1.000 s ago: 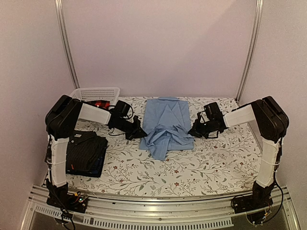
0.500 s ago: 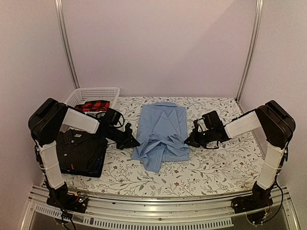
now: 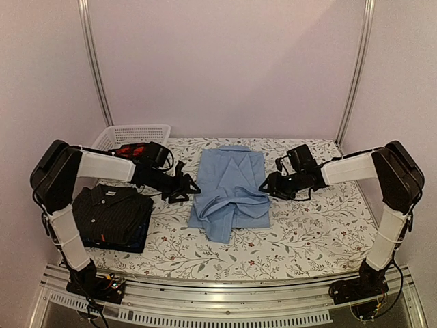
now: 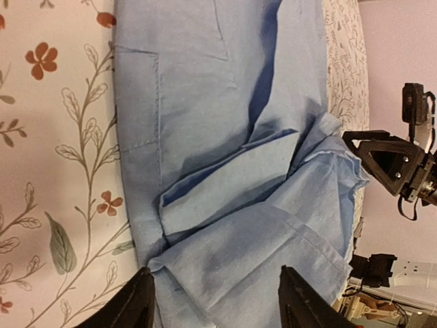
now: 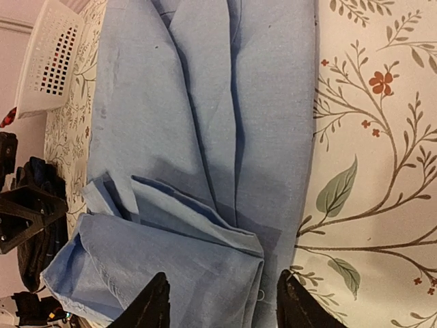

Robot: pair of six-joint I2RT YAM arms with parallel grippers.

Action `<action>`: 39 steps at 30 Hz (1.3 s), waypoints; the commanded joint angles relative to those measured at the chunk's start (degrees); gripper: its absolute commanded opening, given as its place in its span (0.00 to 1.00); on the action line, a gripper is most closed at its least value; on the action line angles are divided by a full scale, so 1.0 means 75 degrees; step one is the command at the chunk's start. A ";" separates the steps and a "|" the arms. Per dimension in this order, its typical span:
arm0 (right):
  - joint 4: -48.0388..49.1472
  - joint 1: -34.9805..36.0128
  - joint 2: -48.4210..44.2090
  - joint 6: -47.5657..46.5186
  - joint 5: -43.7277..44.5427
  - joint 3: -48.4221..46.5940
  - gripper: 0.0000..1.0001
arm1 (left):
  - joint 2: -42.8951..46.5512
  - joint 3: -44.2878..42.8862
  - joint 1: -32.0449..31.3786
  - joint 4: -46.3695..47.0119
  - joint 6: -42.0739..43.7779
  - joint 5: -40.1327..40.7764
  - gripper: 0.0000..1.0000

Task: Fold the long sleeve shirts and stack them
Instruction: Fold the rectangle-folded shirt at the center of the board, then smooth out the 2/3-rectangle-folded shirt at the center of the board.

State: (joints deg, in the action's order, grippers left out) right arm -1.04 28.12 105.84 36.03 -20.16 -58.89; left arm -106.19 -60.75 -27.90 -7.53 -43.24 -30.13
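Observation:
The light blue shirt (image 3: 229, 188) lies in the middle of the table, its sides folded in and its near end bunched over its body (image 4: 225, 137) (image 5: 191, 137). My left gripper (image 3: 191, 188) (image 4: 217, 301) is at the shirt's left edge, open, with cloth below the spread fingers (image 4: 140, 304). At the shirt's right edge my right gripper (image 3: 264, 186) (image 5: 225, 301) is also open over the cloth, fingers (image 5: 300, 307) apart. A folded black pinstripe shirt (image 3: 113, 212) rests on a dark navy one (image 3: 140, 238) at the left.
A white lattice basket (image 3: 136, 132) (image 5: 48, 61) stands at the back left with a red plaid item (image 3: 133, 149) in it. The floral tablecloth (image 3: 307, 225) covers the table. Metal posts rise at both back corners.
Both grippers have gone from shut to open, letting go of the blue shirt. The shirt was drawn slightly toward the near side, and both arms rose a little beside it.

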 commanded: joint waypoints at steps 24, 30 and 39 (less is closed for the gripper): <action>-0.0848 0.1313 -0.1972 -0.1413 0.1758 0.1501 0.69 | 0.2165 0.1270 -0.2053 -0.1051 0.0881 0.0942 0.58; -0.0609 0.1305 -0.1496 -0.1387 0.1751 0.1024 0.52 | 0.1553 0.0823 -0.2071 -0.1079 0.0799 0.1329 0.50; -0.0893 0.1298 -0.0658 -0.1341 0.1853 -0.0242 0.02 | 0.0820 -0.0269 -0.1707 -0.1304 0.0807 0.1833 0.13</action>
State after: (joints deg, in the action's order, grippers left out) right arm -6.81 37.82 99.15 26.13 -7.75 -55.59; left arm -98.43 -58.89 -42.48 -16.49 -37.36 -18.72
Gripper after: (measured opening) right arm 0.077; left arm 0.198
